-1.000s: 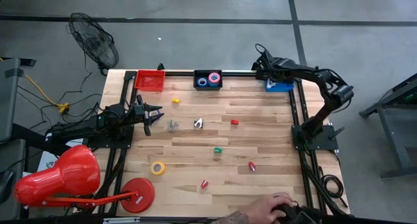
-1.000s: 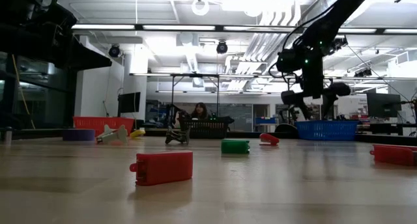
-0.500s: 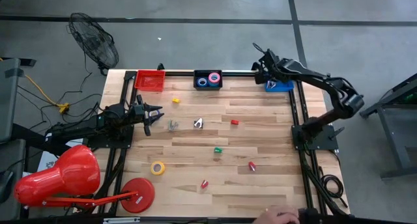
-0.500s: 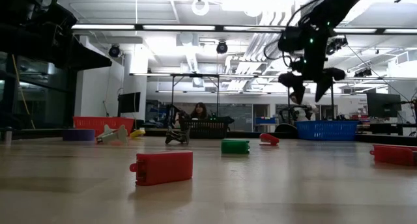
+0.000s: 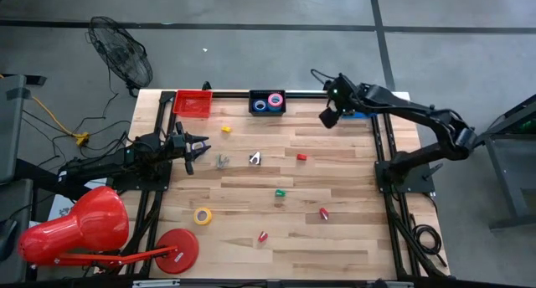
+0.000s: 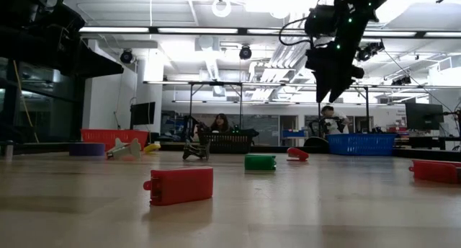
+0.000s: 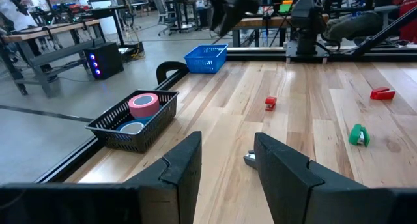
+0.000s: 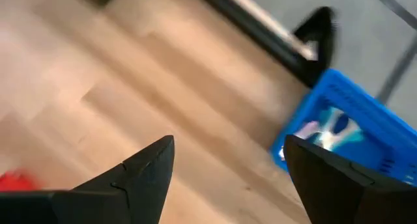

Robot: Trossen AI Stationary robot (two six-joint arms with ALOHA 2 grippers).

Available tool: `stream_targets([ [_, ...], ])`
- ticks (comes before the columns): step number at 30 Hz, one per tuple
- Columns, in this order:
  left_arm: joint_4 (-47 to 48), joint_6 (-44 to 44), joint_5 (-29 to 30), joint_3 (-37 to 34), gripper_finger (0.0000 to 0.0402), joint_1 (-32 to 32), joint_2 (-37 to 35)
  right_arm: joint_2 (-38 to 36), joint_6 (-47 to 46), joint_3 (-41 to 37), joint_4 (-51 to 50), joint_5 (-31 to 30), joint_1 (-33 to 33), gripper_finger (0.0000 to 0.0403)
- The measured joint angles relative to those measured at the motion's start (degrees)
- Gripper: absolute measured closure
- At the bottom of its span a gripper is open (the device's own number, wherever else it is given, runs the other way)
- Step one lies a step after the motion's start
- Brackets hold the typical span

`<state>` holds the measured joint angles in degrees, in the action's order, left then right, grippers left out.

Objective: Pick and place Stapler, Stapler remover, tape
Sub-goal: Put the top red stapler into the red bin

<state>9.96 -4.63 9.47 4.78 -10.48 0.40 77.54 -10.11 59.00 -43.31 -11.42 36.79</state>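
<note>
Right pincer (image 5: 328, 117) hangs high over the back of the worktop (image 5: 352, 196), just beside the blue basket (image 5: 358, 111), and its jaws stand wide with nothing between them. In its own wrist view the basket (image 8: 345, 126) sits off to one side with something pale inside; I cannot tell what it is. So my read: a drop-off is done here and the arm is between picks.

Left pincer (image 5: 198, 147) waits at the left edge, high over the wood, jaws narrowly parted and empty, pointing toward the small metal remover (image 5: 221, 162) lying just ahead of it.

What is left out on the wood? A second metal remover (image 5: 255, 158) near the middle, a red stapler (image 5: 301, 156) beside it to the right, a green stapler (image 5: 280, 192) further forward, two more red ones (image 5: 323, 213) and (image 5: 262, 236) toward the front, and a yellow tape roll (image 5: 202, 215) front left. A small yellow piece (image 5: 226, 129) lies near the red basket (image 5: 193, 103). Pink and blue tape already sit in the black basket (image 5: 267, 103).

Next call for the right arm, I'd judge: swing forward over the nearest red stapler, line the wide jaws across its narrow body, then come down. It looks small and low, so the descent needs to reach nearly to the wood.
</note>
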Motion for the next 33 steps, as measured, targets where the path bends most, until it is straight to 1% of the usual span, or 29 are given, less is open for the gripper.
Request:
stream_targets([
  [4,0.0,0.0,0.0,0.0,0.0263,0.0,0.0,0.0,4.0,-0.3,-1.4,6.2,-4.7,0.0124],
  [8,0.0,0.0,0.0,0.0,0.0263,0.0,0.0,0.0,13.3,-2.2,-1.0,14.9,-9.9,0.0123],
  [11,0.0,0.0,0.0,0.0,0.0263,0.0,0.0,0.0,16.6,-4.0,0.0,18.9,-13.5,0.0125],
  [15,0.0,0.0,0.0,0.0,0.0263,0.0,0.0,0.0,17.9,-6.5,2.6,18.8,-16.9,0.0127],
  [19,0.0,0.0,0.0,0.0,0.0263,0.0,0.0,0.0,16.3,-9.9,7.1,19.0,-18.4,0.0128],
  [23,0.0,0.0,0.0,0.0,0.0263,0.0,0.0,0.0,16.6,-14.4,13.4,19.9,-20.0,0.0128],
  [29,0.0,0.0,0.0,0.0,0.0263,0.0,0.0,0.0,16.4,-21.4,25.6,19.9,-21.8,0.0128],
  [33,0.0,0.0,0.0,0.0,0.0263,0.0,0.0,0.5,16.6,-24.6,31.6,15.9,-22.7,0.0128],
])
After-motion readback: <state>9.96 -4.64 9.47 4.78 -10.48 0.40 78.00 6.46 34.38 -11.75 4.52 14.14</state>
